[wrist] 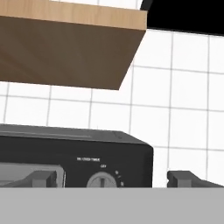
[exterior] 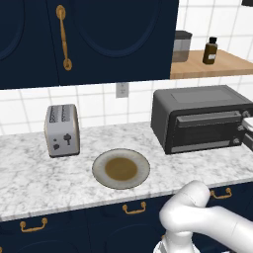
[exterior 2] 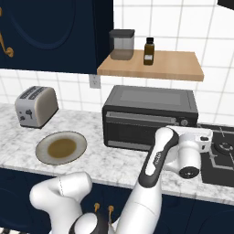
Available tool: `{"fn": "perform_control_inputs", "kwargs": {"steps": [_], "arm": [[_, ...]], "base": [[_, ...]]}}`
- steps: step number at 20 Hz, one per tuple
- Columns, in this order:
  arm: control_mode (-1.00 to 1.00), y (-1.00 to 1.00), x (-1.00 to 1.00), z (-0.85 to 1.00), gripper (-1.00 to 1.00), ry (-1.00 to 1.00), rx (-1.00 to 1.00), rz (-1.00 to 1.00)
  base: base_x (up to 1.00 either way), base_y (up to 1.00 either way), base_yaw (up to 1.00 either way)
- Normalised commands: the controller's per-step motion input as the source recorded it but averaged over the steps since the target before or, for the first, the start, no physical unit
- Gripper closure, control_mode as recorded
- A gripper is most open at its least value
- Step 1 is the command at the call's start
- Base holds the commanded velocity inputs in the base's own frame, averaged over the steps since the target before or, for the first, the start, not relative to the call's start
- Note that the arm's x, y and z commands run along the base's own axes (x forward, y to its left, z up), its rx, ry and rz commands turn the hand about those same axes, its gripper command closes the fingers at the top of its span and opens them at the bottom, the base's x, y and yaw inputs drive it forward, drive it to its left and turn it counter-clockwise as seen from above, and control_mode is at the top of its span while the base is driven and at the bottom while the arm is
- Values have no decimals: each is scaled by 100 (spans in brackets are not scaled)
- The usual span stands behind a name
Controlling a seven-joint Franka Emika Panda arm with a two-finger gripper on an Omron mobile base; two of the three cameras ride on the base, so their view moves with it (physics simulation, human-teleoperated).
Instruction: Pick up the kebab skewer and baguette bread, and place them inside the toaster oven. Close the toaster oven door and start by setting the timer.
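1. Toaster (exterior: 62, 130): silver, two slots, on the counter (exterior: 29, 173) well left of the oven. No readable marking.
2. Plate (exterior: 121, 168): round, brown centre, left of and in front of the oven; nothing lies on it.
3. Oven (exterior 2: 151, 118): dark grey box against the tiled wall. Door (exterior 2: 137, 128) appears shut. Skewer and bread lie nowhere on the counter; judged already inside, though the window is too dark to confirm.
4. Knob (wrist: 101, 180): pale dial at the oven's right end, with small white lettering above it, too blurred to read.
5. Gripper (wrist: 116, 178): just in front of the oven's right end, level with the knob. Fingertips (wrist: 41, 177) stand wide apart on either side of the dial, holding nothing.
6. Shelf (exterior 2: 173, 66): wooden, above the oven, bearing a grey canister (exterior 2: 122, 44) and a brown bottle (exterior 2: 149, 51); the bottle's label is illegible.
7. Progress: loading and closing judged done. Setting the timer is left; the dial is not yet gripped.
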Motion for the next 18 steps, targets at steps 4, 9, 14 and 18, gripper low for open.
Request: {"fn": "perform_control_inputs", "kwargs": {"steps": [4,9,14,18], "arm": [[-100,-18,13,-12,-100,0,0,0],[-100,1,21,0,-100,0,0,0],[-100,-2,18,-2,-100,0,0,0],[-100,-14,2,-9,-100,-2,0,0]], "base": [[0,0,0],[0,0,0],[0,0,0],[0,0,0]]}}
